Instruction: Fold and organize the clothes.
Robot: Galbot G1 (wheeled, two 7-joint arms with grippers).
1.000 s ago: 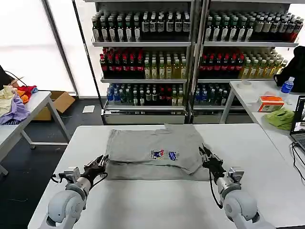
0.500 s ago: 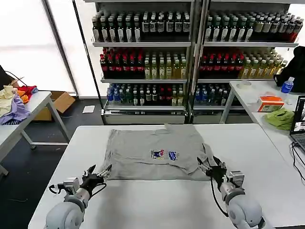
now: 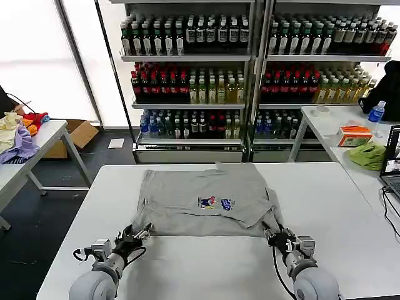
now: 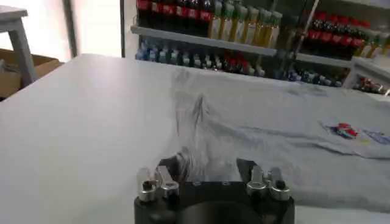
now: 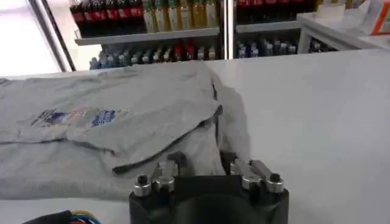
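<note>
A light grey T-shirt (image 3: 200,187) with a small multicoloured chest print (image 3: 215,203) lies spread on the white table (image 3: 337,194), its right side folded over. My left gripper (image 3: 139,232) sits low at the shirt's near left hem corner, closed, with the hem's cloth (image 4: 274,131) between its fingers (image 4: 166,165). My right gripper (image 3: 270,232) is at the near right hem corner, closed too, and grey cloth (image 5: 122,103) lies between its fingers (image 5: 178,159). In the wrist views my left gripper (image 4: 207,167) and my right gripper (image 5: 203,161) both rest close above the tabletop.
Shelves of bottles (image 3: 200,81) stand behind the table. A side table at the left carries coloured garments (image 3: 19,140), with a cardboard box (image 3: 78,132) beyond it. The table at the right holds a green cloth (image 3: 369,155), an orange box (image 3: 354,135) and a laptop (image 3: 394,159).
Both grippers have drawn back toward me, from the shirt's sides down to its near hem corners. The shirt itself has barely shifted.
</note>
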